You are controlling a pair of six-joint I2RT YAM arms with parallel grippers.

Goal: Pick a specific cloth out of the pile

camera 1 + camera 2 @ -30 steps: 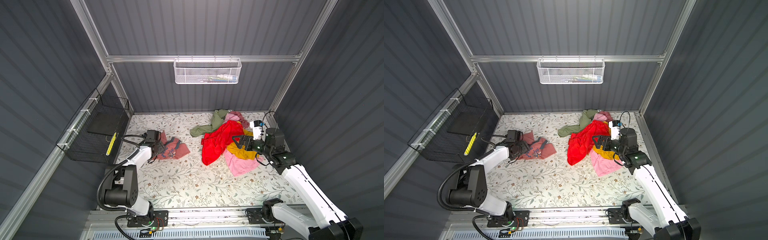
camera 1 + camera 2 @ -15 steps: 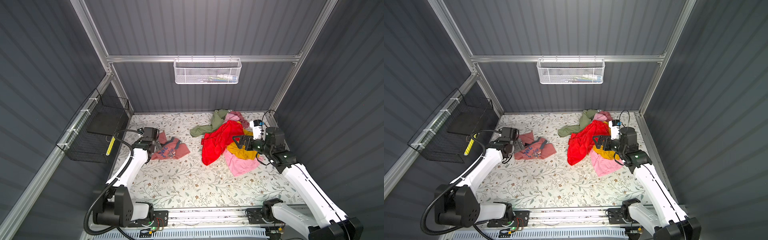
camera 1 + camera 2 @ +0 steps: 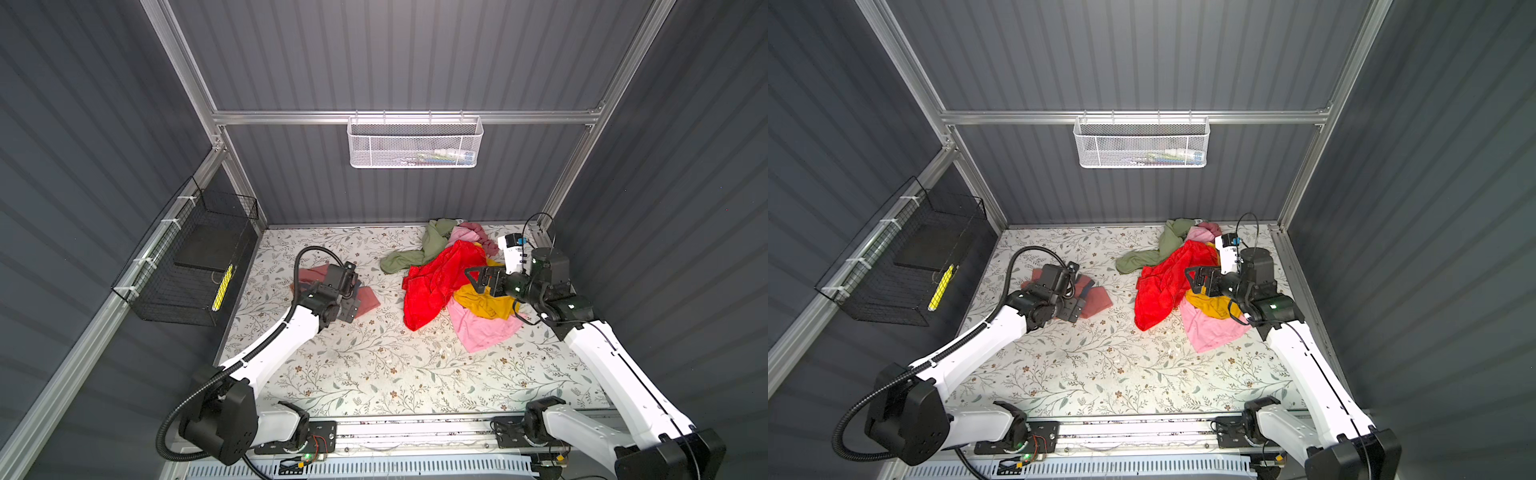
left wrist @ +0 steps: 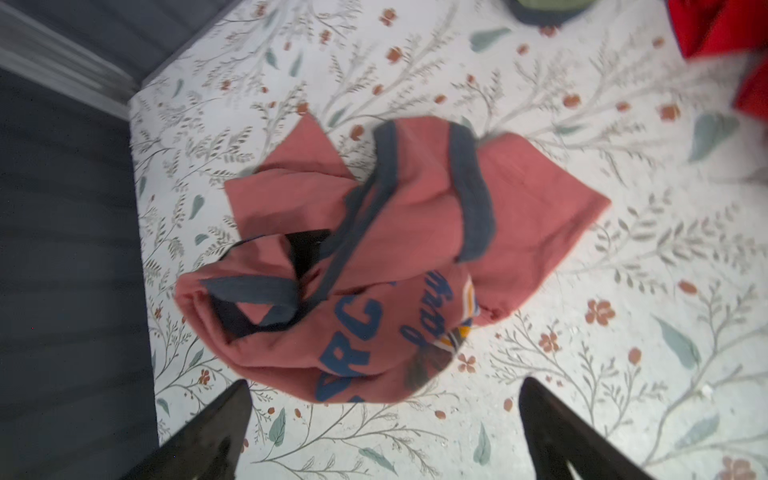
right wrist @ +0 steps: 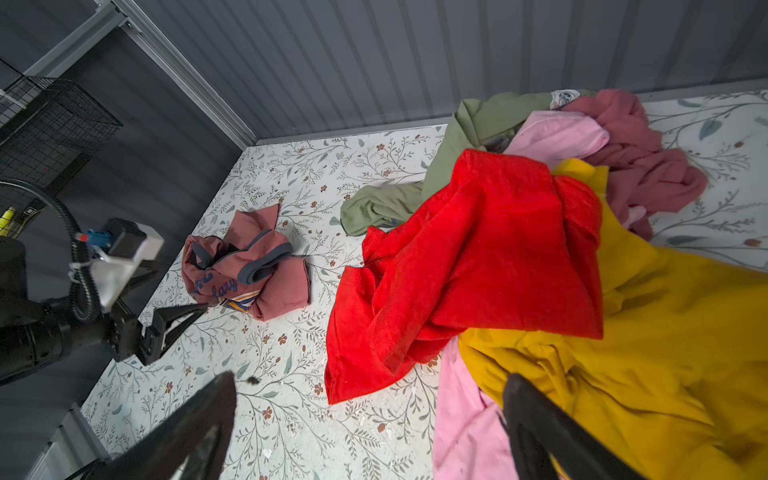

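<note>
Jaws apart, cloth [image 4: 409, 226] lettering legible (wrist views)

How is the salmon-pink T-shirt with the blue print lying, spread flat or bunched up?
Bunched up: the salmon-pink T-shirt sits in a crumpled heap, its blue-grey neck trim twisted and blue lettering partly folded under.

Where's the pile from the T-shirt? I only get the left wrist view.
Observer: The pile lies apart from the T-shirt, toward the right arm, bare table between.
Operator: Right end effector busy?
Observer: No. The right end effector is open and empty, above the pile.
Operator: What's topmost there?
Observer: A red garment, draped over a yellow garment.
</note>
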